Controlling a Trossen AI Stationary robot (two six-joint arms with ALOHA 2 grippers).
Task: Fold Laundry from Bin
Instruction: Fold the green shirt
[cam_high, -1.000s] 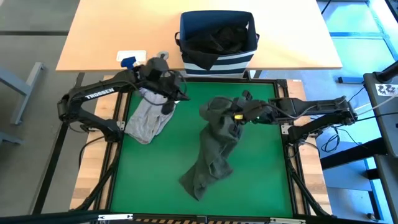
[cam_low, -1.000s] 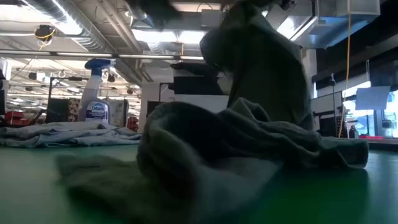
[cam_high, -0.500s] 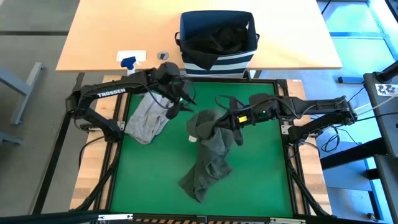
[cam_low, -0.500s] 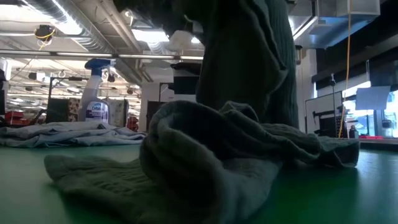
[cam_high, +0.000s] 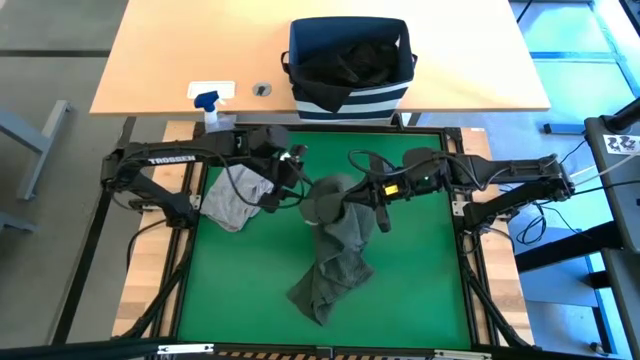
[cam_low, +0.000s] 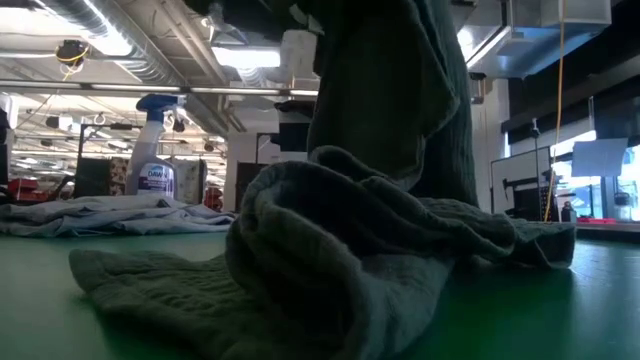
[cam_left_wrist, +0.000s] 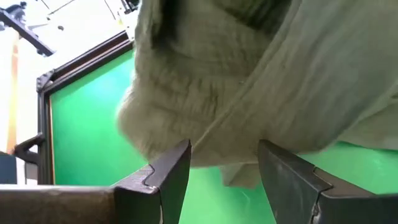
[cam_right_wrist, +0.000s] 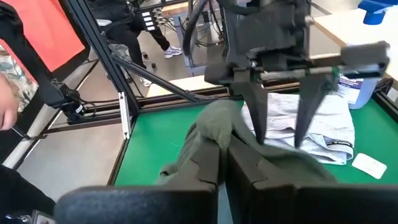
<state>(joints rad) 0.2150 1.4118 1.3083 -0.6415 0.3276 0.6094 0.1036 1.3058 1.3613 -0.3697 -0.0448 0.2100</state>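
Right gripper (cam_high: 352, 197) mid-frame, fingers pressed together pinching the olive garment (cam_high: 338, 245), lifting it so you can spread it | left gripper (cam_high: 297, 185) just left of it, fingers spread, ready to take that raised edge | grey garment (cam_high: 237, 195) parked left-centre | bin (cam_high: 349, 62) top centre, black garment (cam_high: 355, 55) waiting inside

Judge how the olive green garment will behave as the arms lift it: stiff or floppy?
Probably floppy: the olive green garment hangs from the right gripper in a drooping column, its lower end crumpled on the green mat. It likely bunches rather than spreads, given the thick folds in the low view. The open left gripper may need a second corner.
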